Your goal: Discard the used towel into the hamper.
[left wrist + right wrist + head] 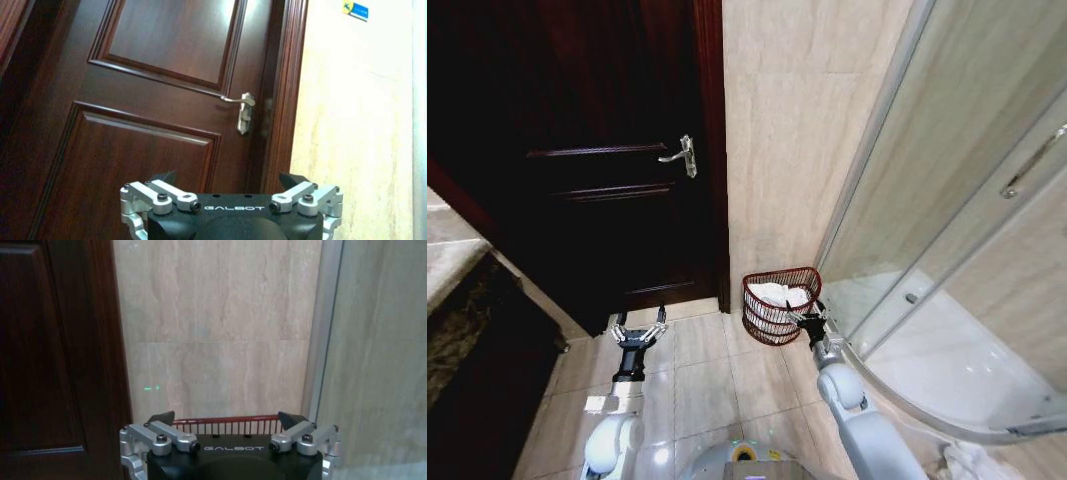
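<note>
The hamper [772,318], a reddish-brown wire basket, stands on the tile floor against the beige wall, between the door and the shower. A white towel [779,294] lies crumpled inside it. My right gripper [812,318] hangs just at the hamper's right rim, open and holding nothing. In the right wrist view that gripper [227,417] faces the wall, with the hamper's red rim [220,426] showing between its spread fingers. My left gripper [639,330] is off to the left by the foot of the door, open and holding nothing. The left wrist view shows it [228,178] facing the door.
A dark wooden door [607,150] with a silver lever handle [685,155] is shut at the left. A glass shower enclosure [947,230] with a curved white tray [967,370] fills the right. A dark counter [457,300] juts in at far left. Open tile floor [717,370] lies between my arms.
</note>
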